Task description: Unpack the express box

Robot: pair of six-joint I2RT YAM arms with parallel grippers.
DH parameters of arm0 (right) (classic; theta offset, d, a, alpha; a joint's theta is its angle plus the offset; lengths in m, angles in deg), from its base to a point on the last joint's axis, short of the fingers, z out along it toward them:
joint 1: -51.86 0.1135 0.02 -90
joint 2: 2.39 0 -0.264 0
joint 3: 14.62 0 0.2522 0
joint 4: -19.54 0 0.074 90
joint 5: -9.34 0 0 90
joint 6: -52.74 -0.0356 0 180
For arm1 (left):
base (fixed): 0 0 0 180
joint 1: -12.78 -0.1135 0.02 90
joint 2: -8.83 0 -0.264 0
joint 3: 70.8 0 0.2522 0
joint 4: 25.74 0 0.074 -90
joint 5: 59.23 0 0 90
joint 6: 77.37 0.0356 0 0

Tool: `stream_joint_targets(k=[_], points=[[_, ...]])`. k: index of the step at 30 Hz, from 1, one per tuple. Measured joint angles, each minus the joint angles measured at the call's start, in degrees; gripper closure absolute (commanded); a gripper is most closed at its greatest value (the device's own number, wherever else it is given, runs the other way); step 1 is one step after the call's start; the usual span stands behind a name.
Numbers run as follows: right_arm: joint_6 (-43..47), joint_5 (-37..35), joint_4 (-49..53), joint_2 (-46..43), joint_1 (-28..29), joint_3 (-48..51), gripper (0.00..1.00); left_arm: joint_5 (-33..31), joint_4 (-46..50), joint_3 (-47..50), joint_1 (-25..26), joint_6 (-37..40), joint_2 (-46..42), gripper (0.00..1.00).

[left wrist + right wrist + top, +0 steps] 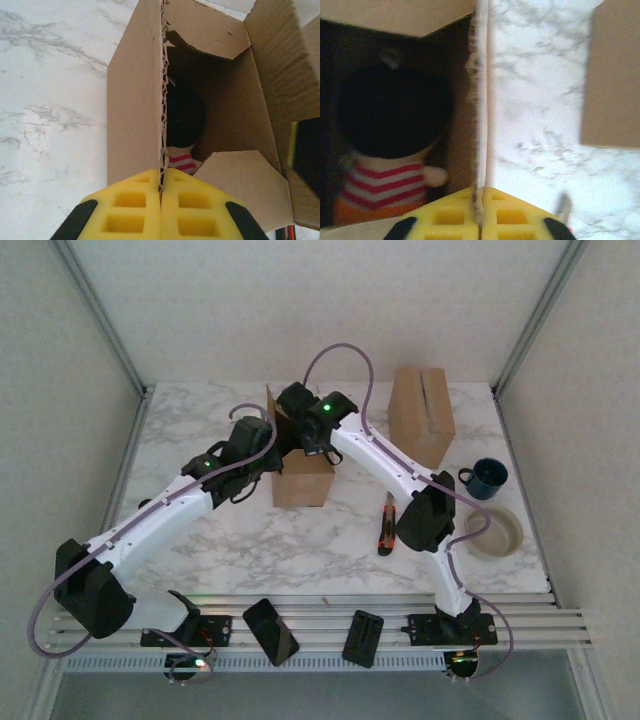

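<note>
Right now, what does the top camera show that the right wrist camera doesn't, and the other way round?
Top camera: the blue mug and tan bowl at the right edge of the marble table. Right wrist camera: a plush doll, black head and red-striped shirt, inside the open box. Both: the right gripper shut on that box's wall, the table, the second box.

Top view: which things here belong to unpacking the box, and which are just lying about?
In the job:
open cardboard box
striped toy inside it
left gripper and right gripper, each shut on a box wall

Lying about:
closed box at the back
box cutter
blue mug
beige bowl
</note>
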Motion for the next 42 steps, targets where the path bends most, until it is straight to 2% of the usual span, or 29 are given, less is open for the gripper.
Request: stream_joint_targets(k=[2, 4, 5, 6, 10, 14, 17, 20, 23, 29, 34, 42], points=[[1.05, -0.76, -0.46, -0.72, -0.02, 0.83, 1.0, 0.04, -0.04, 0.37, 0.0, -0.17, -0.74, 0.97], [3.04, -0.79, -2.25, -2.45, 0.09, 3.74, 1.0, 0.17, -0.02, 0.35, 0.04, 0.15, -1.42, 0.73], [4.85, -0.55, -4.11, -3.96, 0.15, 6.21, 1.0, 0.28, 0.09, 0.24, 0.11, 0.76, -1.86, 0.58], [6.78, -0.26, -5.92, -5.77, 0.13, 8.81, 1.0, 0.26, 0.37, -0.04, 0.11, 1.2, -2.23, 0.48], [15.26, 3.17, -11.13, -14.51, -0.44, 17.44, 1.0, 0.24, 2.05, -5.09, 0.11, 4.7, -2.93, 0.3], [22.99, 9.46, -14.19, -23.76, -1.31, 22.1, 1.0, 0.02, 2.73, -14.14, 0.28, 10.38, -2.91, 0.28], [26.32, 14.36, -15.82, -28.35, -2.23, 22.71, 1.0, -0.22, 2.6, -18.82, 0.85, 14.78, -2.84, 0.34], [28.24, 18.29, -16.74, -31.01, -3.06, 23.71, 1.0, -0.68, 2.38, -19.67, 1.75, 19.04, -2.08, 0.39], [29.35, 21.7, -17.05, -32.17, -3.48, 25.22, 1.0, -2.25, 1.84, -18.1, 3.43, 22.82, 0.2, 0.37], [30.53, 27.39, -16.5, -32.28, -5.27, 26.56, 1.0, -9.22, 1.99, -13.64, 10.47, 29.18, 5.84, 0.27], [30.58, 29.83, -16.55, -32.35, -6.93, 26.56, 1.0, -15.32, 4.79, -13.55, 15.08, 31.43, 7.69, 0.24], [30.62, 34.53, -16.52, -33.38, -8.07, 26.99, 1.0, -27.17, 7.21, -11.58, 15.43, 31.69, 10.64, 0.2]])
